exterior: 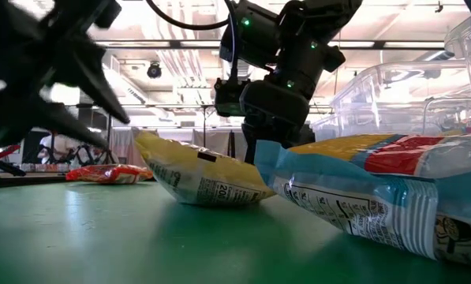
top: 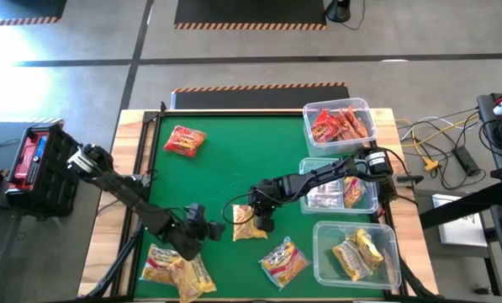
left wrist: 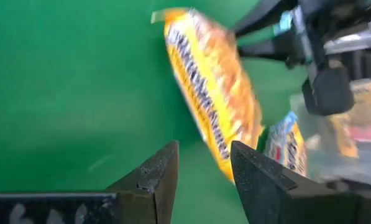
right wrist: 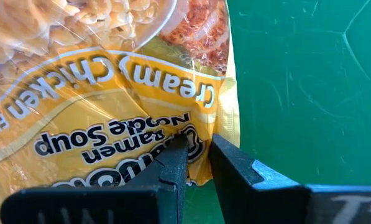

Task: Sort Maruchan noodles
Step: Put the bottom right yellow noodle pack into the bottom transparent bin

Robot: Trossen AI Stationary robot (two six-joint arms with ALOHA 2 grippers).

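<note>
The right gripper [top: 265, 220] is down at the middle of the green table [top: 234, 168], its two fingers [right wrist: 173, 165] drawn close on the edge of a yellow Creamy Chicken ramen packet [top: 247, 224]; in the low view that packet sits tilted, one end raised. The left gripper [top: 202, 227] hangs just beside it on the packet's other side, fingers parted around nothing, with two more yellow packets [top: 177, 268] lying by its arm near the table's front edge. A blue-and-white packet [top: 283, 260] lies near the held one, a red packet [top: 184, 140] well apart at the far side. Three clear bins stand along the right edge: red packets in the far bin [top: 338, 123], blue-and-white in the middle bin [top: 343, 189], yellow in the near bin [top: 356, 251].
</note>
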